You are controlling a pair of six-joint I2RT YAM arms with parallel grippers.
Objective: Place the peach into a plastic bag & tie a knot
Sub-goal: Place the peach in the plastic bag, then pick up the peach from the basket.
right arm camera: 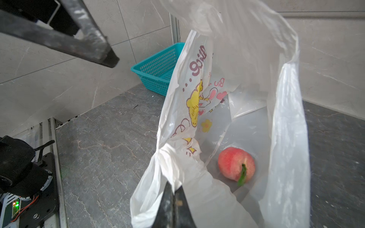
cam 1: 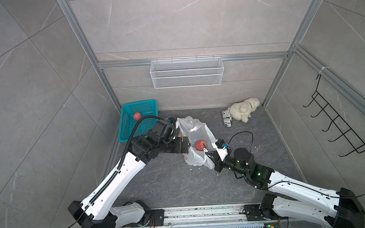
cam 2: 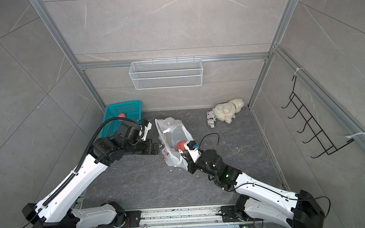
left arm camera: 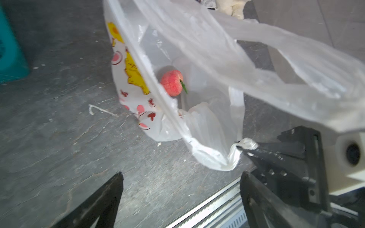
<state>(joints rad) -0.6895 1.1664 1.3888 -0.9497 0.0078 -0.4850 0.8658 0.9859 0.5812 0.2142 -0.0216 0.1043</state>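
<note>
The white translucent plastic bag lies on the dark floor with its mouth open, printed side toward my left arm. The pink peach rests inside it. My right gripper is shut on a bunched strip of the bag's rim, holding it up. My left gripper stands open beside the bag's printed side, with nothing between its fingers. No knot is in view.
A teal basket with another peach stands at the back left. A cream plush toy and a printed can lie at the back right. A wire basket and a black hook rack hang on the walls.
</note>
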